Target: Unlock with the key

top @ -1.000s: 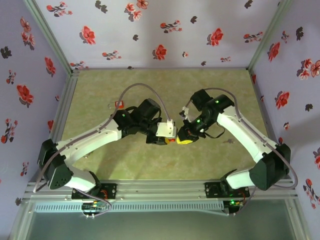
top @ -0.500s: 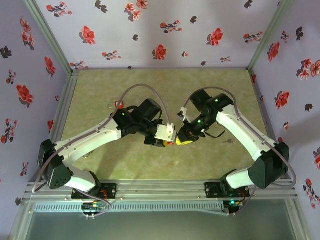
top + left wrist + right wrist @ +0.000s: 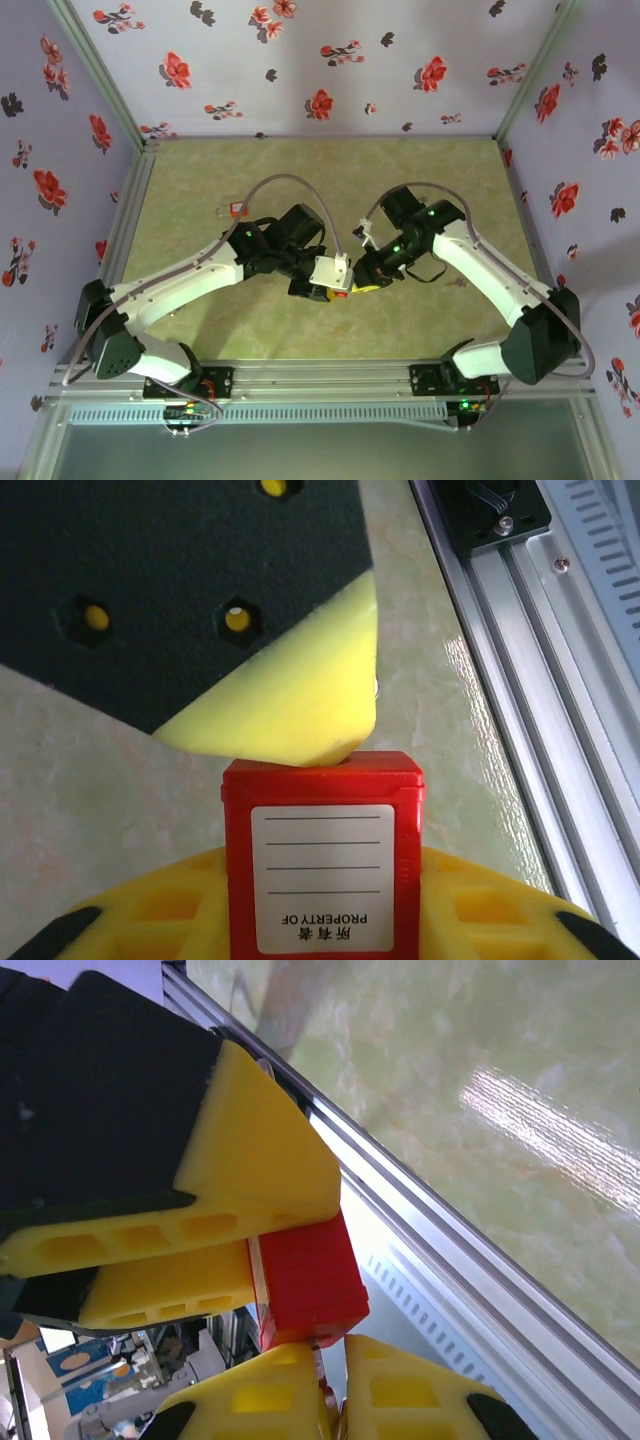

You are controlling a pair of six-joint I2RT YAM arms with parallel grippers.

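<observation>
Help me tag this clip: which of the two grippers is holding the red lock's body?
The left gripper: its yellow fingers clamp the sides of the red lock. The right gripper is shut and holds a small key at the lock's end.

Counted two white arms over one green tabletop (image 3: 420,170), the left arm (image 3: 185,280) and the right arm (image 3: 490,268). Tallied two grippers to match, the left gripper (image 3: 322,288) and the right gripper (image 3: 368,283), and four yellow fingers (image 3: 420,1390) between them. Logged one red padlock (image 3: 322,780) in the left gripper, carrying a single white label (image 3: 322,875) with four ruled lines. Picked out one more red padlock (image 3: 236,209), alone at the far left of the tabletop. Made it three flowered walls (image 3: 300,60) around, and finished on two grey cables (image 3: 280,180), looped one per arm
</observation>
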